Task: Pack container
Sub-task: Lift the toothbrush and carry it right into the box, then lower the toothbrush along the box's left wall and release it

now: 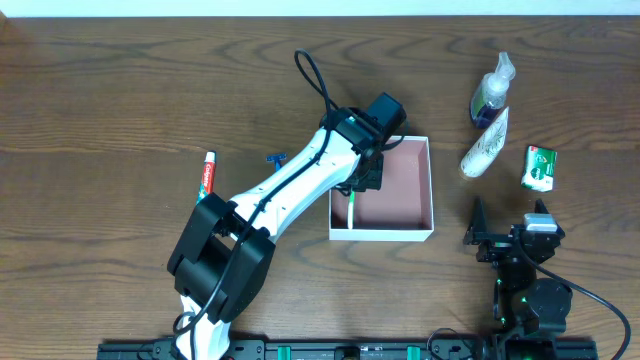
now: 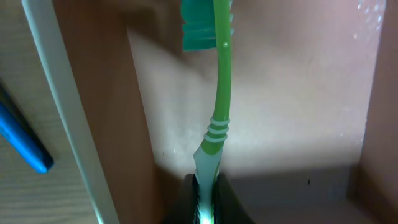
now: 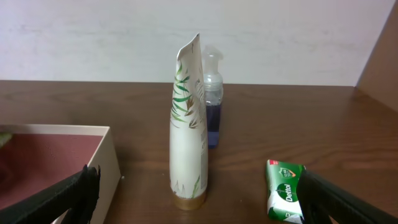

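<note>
- Container (image 1: 381, 235) sits mid-table; inside its white walls, over the pinkish floor, is a green toothbrush (image 2: 221, 93)
- Left gripper (image 2: 206, 202) pinches the toothbrush handle
- Right gripper (image 1: 510, 228) spread wide
- Green soap box (image 3: 285, 198) reads "Dettol"

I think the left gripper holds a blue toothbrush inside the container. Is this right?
Not quite. The toothbrush in the left gripper is green, not blue; the left wrist view shows it. It is indeed held inside the container.
</note>
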Controlling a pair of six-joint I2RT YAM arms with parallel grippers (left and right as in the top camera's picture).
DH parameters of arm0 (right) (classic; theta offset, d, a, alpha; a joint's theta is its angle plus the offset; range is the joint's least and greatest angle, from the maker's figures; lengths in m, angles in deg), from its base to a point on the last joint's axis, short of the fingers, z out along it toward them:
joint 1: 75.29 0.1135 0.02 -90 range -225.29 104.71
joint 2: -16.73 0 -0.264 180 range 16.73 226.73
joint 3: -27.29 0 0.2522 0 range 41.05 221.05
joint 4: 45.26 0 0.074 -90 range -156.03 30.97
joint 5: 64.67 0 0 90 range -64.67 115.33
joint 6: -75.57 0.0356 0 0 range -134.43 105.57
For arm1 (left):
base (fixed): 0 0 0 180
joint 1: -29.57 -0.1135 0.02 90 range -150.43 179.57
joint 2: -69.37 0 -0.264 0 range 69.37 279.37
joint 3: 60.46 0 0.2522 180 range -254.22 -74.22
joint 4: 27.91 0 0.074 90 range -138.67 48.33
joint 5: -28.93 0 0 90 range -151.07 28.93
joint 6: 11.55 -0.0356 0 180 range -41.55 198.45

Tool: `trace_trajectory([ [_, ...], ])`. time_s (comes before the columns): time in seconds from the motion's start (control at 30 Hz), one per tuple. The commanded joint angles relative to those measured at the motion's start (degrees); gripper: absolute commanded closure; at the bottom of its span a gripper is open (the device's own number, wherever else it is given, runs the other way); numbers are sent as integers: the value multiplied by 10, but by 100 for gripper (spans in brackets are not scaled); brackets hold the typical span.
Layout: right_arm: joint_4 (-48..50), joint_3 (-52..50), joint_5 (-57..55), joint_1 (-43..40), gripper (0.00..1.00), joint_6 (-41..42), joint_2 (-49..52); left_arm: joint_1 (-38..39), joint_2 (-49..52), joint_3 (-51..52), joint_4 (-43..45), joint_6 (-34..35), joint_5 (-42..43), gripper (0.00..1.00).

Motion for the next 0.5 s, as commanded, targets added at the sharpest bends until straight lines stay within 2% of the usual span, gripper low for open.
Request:
trace_trajectory([
  [0.0,-2,-2,2,6,1,-9,-4,-13,9,-3,4,5,-21,94],
  [0.47,-2,-2,2,6,1,-9,-4,-37,9,-1,0,3,-30,94],
])
